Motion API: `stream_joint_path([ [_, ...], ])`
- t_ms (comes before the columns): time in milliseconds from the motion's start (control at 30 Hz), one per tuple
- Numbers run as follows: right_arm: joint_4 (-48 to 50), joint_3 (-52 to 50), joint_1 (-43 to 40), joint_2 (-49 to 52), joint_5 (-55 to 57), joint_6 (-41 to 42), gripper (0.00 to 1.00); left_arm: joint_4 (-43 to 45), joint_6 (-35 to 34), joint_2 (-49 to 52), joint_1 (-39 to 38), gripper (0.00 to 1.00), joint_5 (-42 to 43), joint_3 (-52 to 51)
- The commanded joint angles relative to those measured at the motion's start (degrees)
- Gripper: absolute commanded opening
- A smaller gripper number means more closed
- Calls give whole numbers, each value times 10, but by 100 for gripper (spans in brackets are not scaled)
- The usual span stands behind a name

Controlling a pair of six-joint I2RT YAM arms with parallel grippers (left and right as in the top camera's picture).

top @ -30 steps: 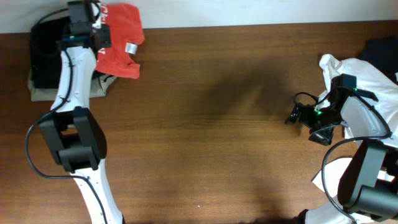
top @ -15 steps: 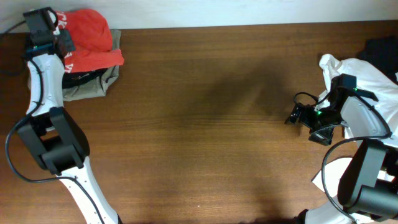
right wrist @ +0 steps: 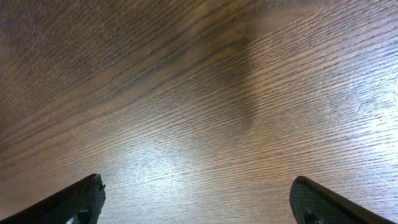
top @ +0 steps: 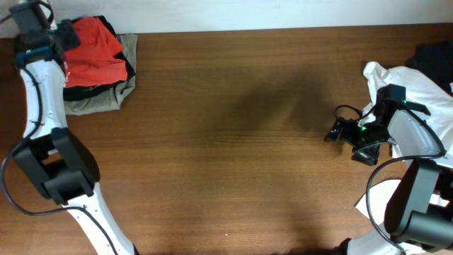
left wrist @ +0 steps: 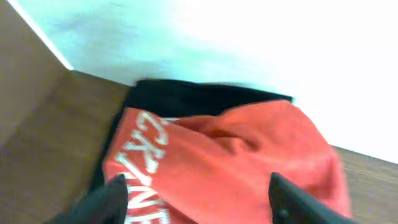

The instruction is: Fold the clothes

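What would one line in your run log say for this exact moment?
left end effector open, aimed at red T-shirt | T-shirt atop black and khaki pile | right end effector open above table

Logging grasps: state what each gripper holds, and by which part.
Nothing is held. The left gripper has its jaws wide apart over the orange-red T-shirt; the right gripper is open over the bare table.

Right hand (right wrist: 199, 205) spread, seemingly above wooden table (right wrist: 199, 93)
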Motion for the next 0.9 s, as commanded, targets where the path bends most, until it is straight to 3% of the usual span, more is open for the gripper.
stream_joint_path([
  [0, 0, 7, 0, -7, -1, -5, 99, -19, -13, 22, -16, 58, 45, 3],
  [133, 0, 7, 0, -7, -1, -6, 99, -18, -43, 62, -21, 59, 77, 3],
  [167, 0, 7, 0, -7, -1, -5, 99, -9, -43, 74, -22, 55, 96, 3],
  [233, 0, 7, 0, -7, -1, -5, 99, -10, -47, 95, -22, 33, 95, 3],
  [267, 0, 7, 0, -7, -1, -5, 99, -9, -48, 100, -22, 29, 94, 3],
  [367, 0, 7, 0, -7, -1, -5, 99, 33, -48, 116, -22, 22, 94, 3],
  [500, 0, 7, 0, -7, -1, -6, 98, 156, -47, 148, -22, 15, 93, 3],
  [700, 0, 7, 0, -7, -1, -5, 99, 259, -47, 177, -22, 22, 94, 7],
  [767, 0, 7, 0, -7, -1, -6, 99, 241, -47, 163, -22, 26, 108, 33],
  [867, 0, 7, 0, -7, -1, -6, 99, 184, -76, 127, -22, 43, 181, 107],
])
